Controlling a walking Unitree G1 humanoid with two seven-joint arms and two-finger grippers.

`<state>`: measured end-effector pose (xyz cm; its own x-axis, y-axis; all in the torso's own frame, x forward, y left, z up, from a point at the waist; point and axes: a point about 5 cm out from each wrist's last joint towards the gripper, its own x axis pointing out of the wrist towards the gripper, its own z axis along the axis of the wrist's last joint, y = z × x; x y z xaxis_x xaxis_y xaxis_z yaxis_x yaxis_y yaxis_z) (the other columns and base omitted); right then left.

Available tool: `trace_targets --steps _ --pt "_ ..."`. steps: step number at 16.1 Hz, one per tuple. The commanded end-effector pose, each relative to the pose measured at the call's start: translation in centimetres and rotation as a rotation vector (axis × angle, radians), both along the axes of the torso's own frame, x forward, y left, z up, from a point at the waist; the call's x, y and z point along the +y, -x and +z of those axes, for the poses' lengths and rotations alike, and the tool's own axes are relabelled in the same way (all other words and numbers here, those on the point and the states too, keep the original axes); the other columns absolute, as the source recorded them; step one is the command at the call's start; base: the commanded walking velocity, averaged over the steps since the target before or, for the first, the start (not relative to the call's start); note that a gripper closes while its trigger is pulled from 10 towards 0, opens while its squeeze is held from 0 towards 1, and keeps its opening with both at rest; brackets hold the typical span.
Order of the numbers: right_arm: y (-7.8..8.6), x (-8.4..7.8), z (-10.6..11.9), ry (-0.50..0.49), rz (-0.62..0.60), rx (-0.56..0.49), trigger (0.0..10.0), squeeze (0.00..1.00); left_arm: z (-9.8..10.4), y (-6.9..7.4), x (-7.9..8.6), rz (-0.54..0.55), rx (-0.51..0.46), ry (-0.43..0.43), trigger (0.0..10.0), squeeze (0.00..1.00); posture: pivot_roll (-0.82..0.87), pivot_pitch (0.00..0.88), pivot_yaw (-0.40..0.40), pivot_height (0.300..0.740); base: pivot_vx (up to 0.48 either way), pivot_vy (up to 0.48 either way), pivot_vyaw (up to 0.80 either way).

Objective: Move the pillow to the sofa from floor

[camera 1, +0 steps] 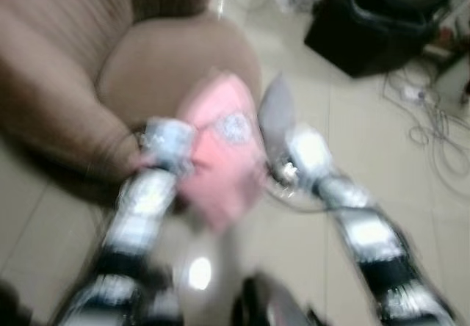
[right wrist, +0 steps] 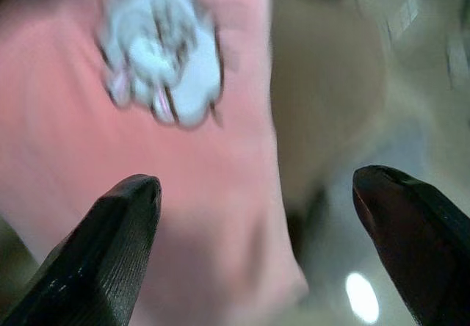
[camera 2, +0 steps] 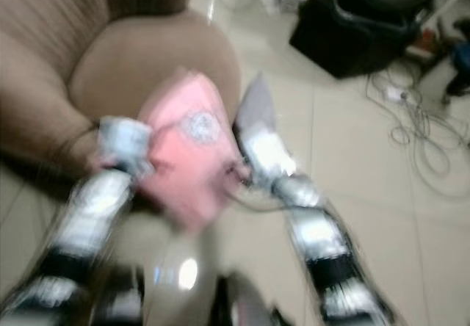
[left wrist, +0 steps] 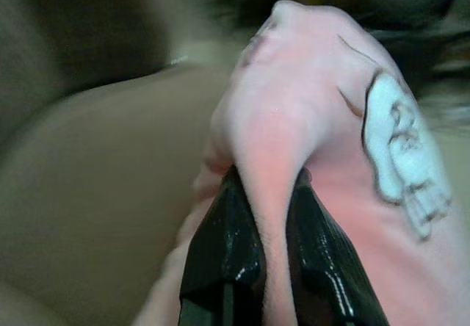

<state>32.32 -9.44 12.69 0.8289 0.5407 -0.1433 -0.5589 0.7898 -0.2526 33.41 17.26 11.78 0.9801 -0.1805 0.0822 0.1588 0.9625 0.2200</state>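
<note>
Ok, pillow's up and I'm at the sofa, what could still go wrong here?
The left gripper pinches only a fold at the pink pillow's edge, so it could slip out. The right gripper is open, giving no backup hold. The pillow hangs at the sofa seat's front edge, so releasing now may drop it onto the floor.

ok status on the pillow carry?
Left tool shut on pink pillow, held off the floor at the brown sofa seat front. Right tool open beside it. Path looks clear.
</note>
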Motion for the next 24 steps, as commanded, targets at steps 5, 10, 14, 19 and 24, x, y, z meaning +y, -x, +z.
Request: trace_targets --steps 5,10,14,19,24 --pt "0.2 -3.0 -2.7 0.049 -0.101 0.084 10.0 0.00 0.8 0.2 -3.0 -0.092 -0.067 -0.013 0.0 0.00 0.01 0.213 -0.215 0.740 0.000 0.000 0.00" --pt "0.0 -3.4 -3.1 0.052 -0.139 0.089 10.0 0.00 0.9 0.4 -3.8 -0.116 -0.081 -0.022 0.0 0.00 0.00 0.210 -0.210 0.740 0.000 0.000 0.00" --pt "0.1 -3.1 -3.3 0.055 -0.136 0.095 10.0 0.00 0.9 0.5 -4.2 -0.110 -0.085 -0.016 0.0 0.00 -0.01 0.217 -0.210 0.740 0.216 -0.285 0.00" --pt "0.1 -3.1 -3.3 0.065 -0.132 0.082 10.0 0.00 0.8 0.2 -4.1 -0.072 -0.079 -0.045 0.0 0.00 -0.01 0.224 -0.210 0.740 0.316 -0.357 0.16" --pt "0.2 -2.6 -3.4 0.070 -0.110 0.079 10.0 0.00 0.8 0.0 -4.0 -0.045 -0.072 -0.051 0.0 0.00 -0.01 0.227 -0.210 0.740 0.338 -0.337 0.74"
